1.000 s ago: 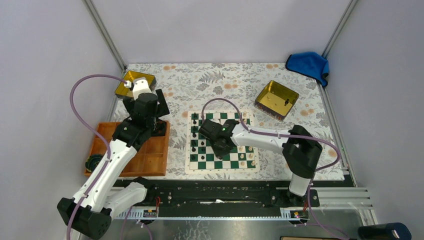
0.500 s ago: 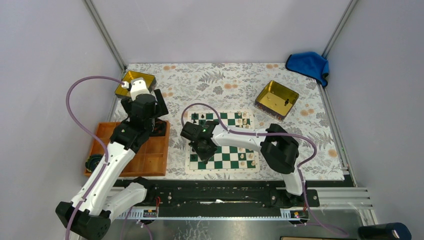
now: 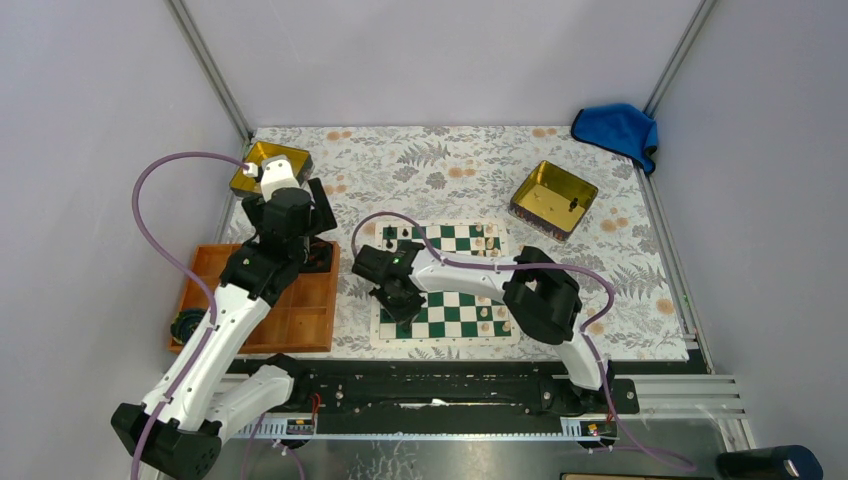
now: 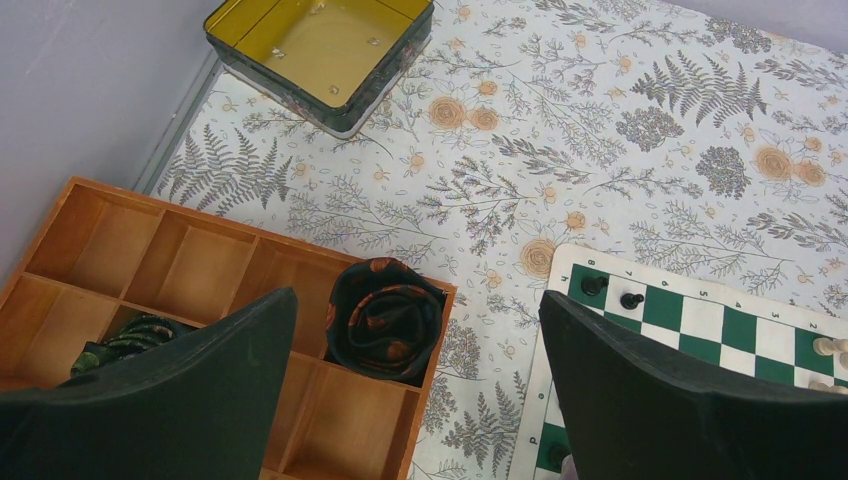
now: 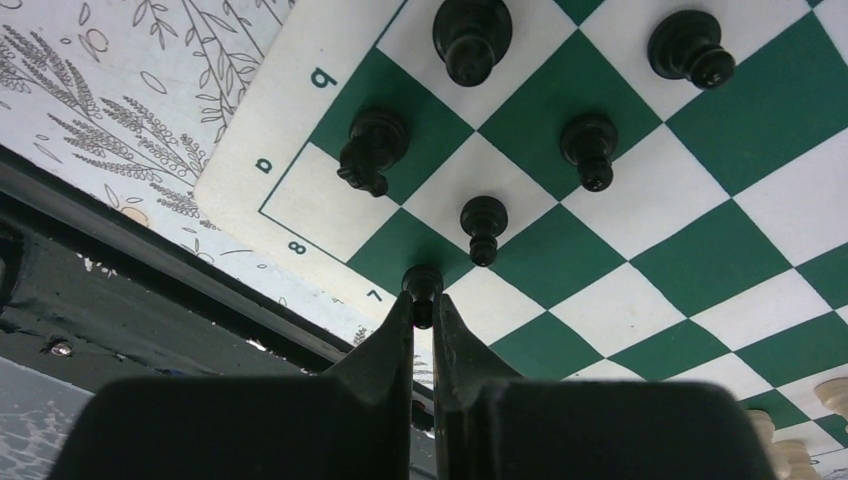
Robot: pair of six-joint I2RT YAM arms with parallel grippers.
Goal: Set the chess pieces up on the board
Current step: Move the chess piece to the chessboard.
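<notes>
Presently, item by item: right fingers [image 5: 423, 308] — closed to a sliver on the head of one small black pawn [image 5: 422, 284], which sits at the rim of the board [image 5: 640, 260] beside the printed 7, on the seam between white border and outermost square; whether its base touches the mat cannot be told. Chess pieces [image 5: 483, 226], black, five more standing on the squares just beyond the held pawn, in two loose rows near the corner lettered a and b; two further black ones show at the board's far left corner in the left wrist view. Cream pieces [image 5: 833, 395], several, towards the board's right-hand side. Board itself flat on the floral-covered bench [image 3: 450, 165], lying between the two arms in the overhead view, with the right arm reaching across it to its near left corner. Left fingers [image 4: 415, 300] — spread wide, holding nothing, hovering over the far right corner of the orange tray [image 4: 200, 265]. Tray wooden, compartmented, left of the board and apart from it; one rolled dark cloth with orange pattern [image 4: 385, 320] in its far right compartment, a second dark green bundle [image 4: 120, 345] partly hidden behind one finger. Gold tin [image 4: 320, 45], open, at the bench's far left corner; second gold tin [image 3: 553, 197], open, beyond the board to the right. Blue cloth [image 3: 615, 128], crumpled, at the far right corner
</notes>
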